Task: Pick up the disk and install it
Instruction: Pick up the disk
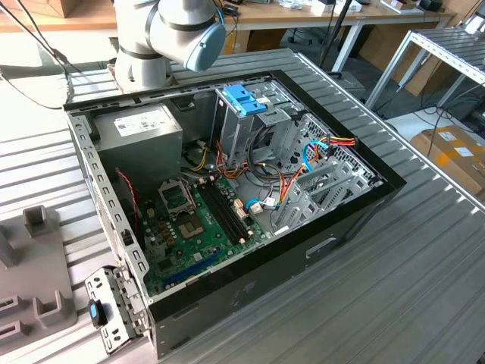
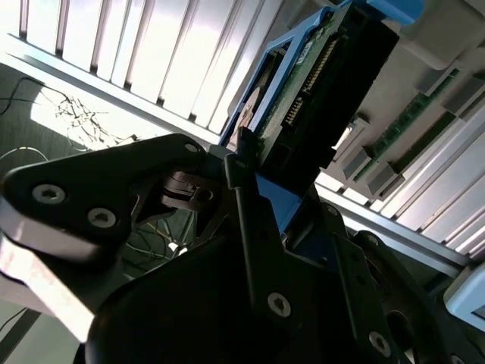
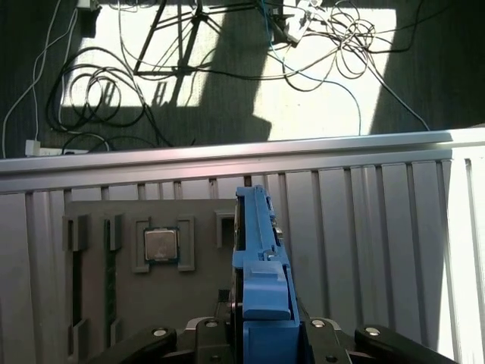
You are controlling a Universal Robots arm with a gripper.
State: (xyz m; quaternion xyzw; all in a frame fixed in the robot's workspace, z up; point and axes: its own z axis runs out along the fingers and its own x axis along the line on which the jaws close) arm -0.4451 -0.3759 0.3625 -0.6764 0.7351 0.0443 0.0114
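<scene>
Gripper (image 3: 261, 330) clamped on the disk (image 3: 254, 227), held edge-on above the ribbed tabletop (image 3: 364, 243) in the first wrist view. Beyond it lies a grey tray (image 3: 98, 303) holding a processor chip (image 3: 161, 245).

no words or numbers could be read. the white label (image 1: 141, 121) on the grey power box (image 1: 155, 152) had print, but it was too small to tell. the stickers (image 1: 449, 137) on the cardboard box (image 1: 436, 152) were too small as well. the chip (image 3: 161, 244) showed only faint marks.
</scene>
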